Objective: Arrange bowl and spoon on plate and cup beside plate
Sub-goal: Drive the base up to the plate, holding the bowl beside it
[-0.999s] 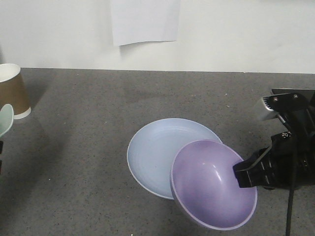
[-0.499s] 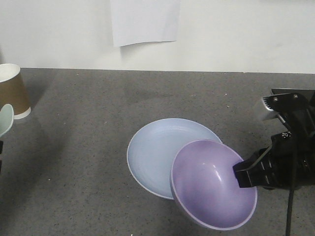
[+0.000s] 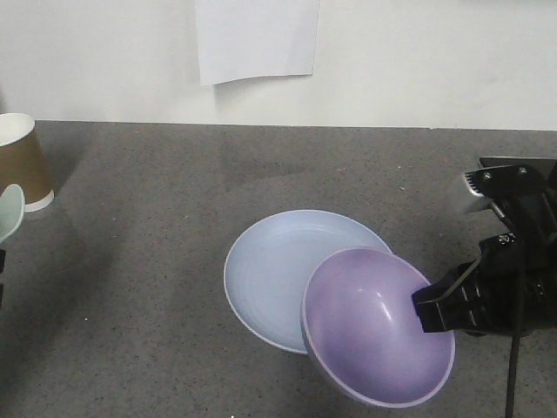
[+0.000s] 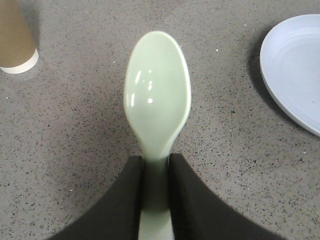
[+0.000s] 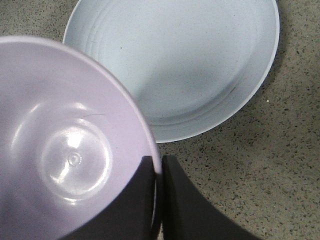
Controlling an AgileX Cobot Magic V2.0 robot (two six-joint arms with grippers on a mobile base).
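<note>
Front-facing view: right jaws clench the rim of the bowl [image 3: 379, 326], tilted over the lower-right edge of the plate [image 3: 270, 270], mid-frame. Left jaws pinch the handle of the spoon [image 4: 157, 100] at far left, near the cup [image 3: 22, 161]. Bowl placement is underway; next it likely needs centring, levelling, then release.

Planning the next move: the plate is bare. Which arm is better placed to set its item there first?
The right. The right gripper is shut on the rim of the bowl, which is partly over the plate. The left gripper holds the spoon near the cup, away from the plate.
</note>
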